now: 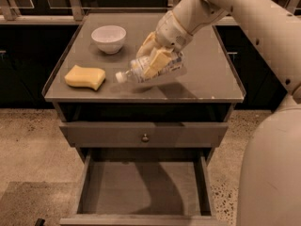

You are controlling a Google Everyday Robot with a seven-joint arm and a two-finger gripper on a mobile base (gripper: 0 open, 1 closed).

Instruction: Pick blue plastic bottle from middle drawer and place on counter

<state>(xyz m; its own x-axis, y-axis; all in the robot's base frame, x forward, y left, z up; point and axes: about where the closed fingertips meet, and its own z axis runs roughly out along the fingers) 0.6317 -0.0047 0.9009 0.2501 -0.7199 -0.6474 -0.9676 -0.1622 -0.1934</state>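
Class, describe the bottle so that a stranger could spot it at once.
Find the grey counter above the open drawer. Over its middle, the gripper holds the bottle tilted, cap towards the sponge. Unlike the sponge and bowl, it is clear plastic with a white cap.

The smooth cream-white arm (263, 27) bears small dark dots; its yellow-fingered claw (146, 61) hangs above the counter (211, 79).

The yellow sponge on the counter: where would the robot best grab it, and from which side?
Probably from above, pinching across its short width near the middle: the yellow sponge lies flat on the counter with its long side running left to right. The gripper is busy now, shut on the blue plastic bottle above the counter's middle.
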